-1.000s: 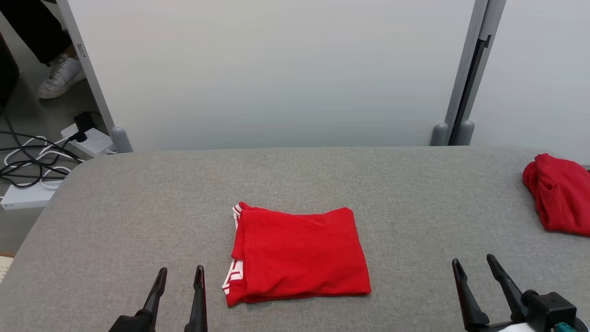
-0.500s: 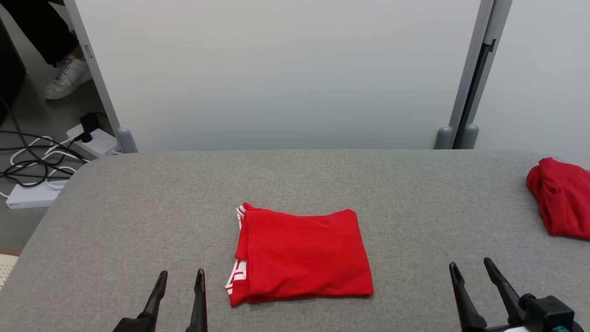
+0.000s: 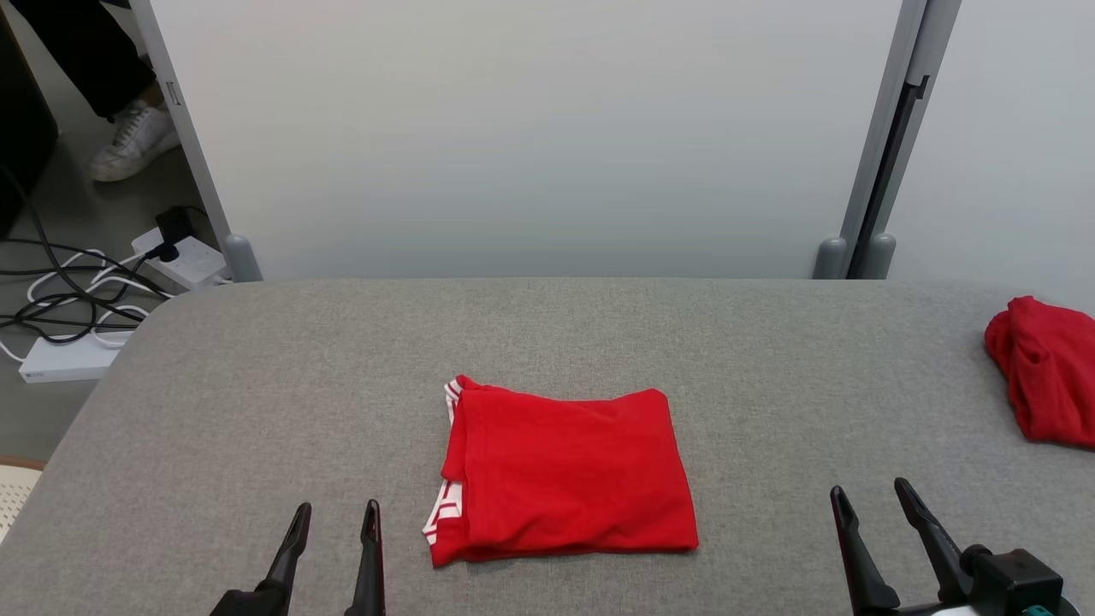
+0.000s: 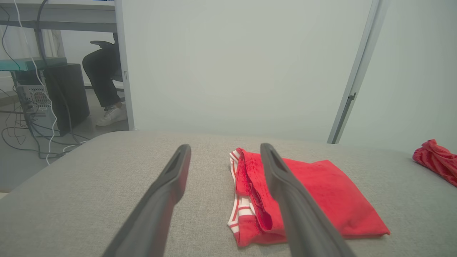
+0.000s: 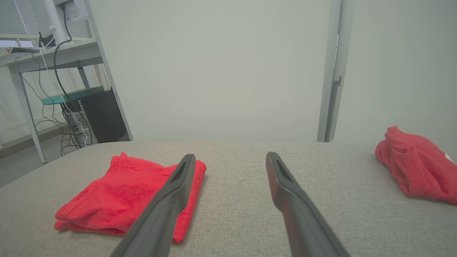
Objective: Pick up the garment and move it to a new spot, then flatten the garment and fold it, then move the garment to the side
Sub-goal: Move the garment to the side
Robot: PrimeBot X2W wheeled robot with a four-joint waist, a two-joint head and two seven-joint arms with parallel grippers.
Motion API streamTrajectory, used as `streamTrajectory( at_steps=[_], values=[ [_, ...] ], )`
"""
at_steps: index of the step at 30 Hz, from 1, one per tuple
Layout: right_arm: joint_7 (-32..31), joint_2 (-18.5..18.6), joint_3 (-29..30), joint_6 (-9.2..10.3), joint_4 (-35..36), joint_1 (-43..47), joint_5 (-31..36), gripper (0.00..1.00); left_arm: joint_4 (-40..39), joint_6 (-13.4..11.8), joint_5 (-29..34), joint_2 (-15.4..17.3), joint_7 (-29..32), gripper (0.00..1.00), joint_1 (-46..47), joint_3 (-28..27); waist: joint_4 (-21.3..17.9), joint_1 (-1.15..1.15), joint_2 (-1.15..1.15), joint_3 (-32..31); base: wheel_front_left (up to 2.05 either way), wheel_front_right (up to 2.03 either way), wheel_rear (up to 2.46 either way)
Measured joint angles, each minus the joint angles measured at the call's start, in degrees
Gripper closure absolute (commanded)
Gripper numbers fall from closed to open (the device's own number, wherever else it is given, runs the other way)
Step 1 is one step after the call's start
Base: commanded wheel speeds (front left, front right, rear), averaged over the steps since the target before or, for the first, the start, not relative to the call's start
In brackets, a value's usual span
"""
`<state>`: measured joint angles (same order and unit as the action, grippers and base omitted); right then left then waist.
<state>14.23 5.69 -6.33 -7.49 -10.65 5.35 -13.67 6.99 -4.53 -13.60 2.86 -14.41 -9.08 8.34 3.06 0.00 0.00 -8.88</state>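
A red garment (image 3: 565,470) with white-striped trim lies folded into a rectangle in the middle of the grey table (image 3: 257,385). It also appears in the left wrist view (image 4: 314,196) and the right wrist view (image 5: 121,196). My left gripper (image 3: 335,518) hovers open near the table's front edge, left of the garment, with nothing between its fingers. My right gripper (image 3: 868,503) is open too, well to the right of the garment, and empty. From the wrist cameras, both the left gripper (image 4: 223,153) and the right gripper (image 5: 230,160) have their fingers spread apart.
A second red garment (image 3: 1044,372) lies bunched at the table's right edge. Pale partition panels (image 3: 530,128) stand behind the table. On the floor at the left lie cables and a power strip (image 3: 184,257), and a person's white shoe (image 3: 133,141) shows there.
The head camera has shifted slightly, so the whole picture slid a little right and down. Garment and grippers stay as they were.
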Motion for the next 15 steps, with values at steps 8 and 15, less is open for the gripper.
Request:
streamTrajectory(
  at_steps=[8, 15],
  values=[
    [0.0, -0.08, -0.05, 0.0, -0.15, 0.0, -0.02, 0.0, 0.52, 0.0, -0.01, 0.0, 0.0, 0.0, 0.0, 0.09, 0.28, 0.0, 0.0, 0.06, 0.0, 0.0, 0.0],
    [0.0, -0.23, -1.42, 0.0, -4.87, -0.73, -2.55, 0.0, 1.22, -0.05, -0.08, 0.0, 0.0, 0.0, 0.01, 0.23, 0.6, 0.0, 0.0, 0.66, 0.0, 0.0, 0.0]
  ],
)
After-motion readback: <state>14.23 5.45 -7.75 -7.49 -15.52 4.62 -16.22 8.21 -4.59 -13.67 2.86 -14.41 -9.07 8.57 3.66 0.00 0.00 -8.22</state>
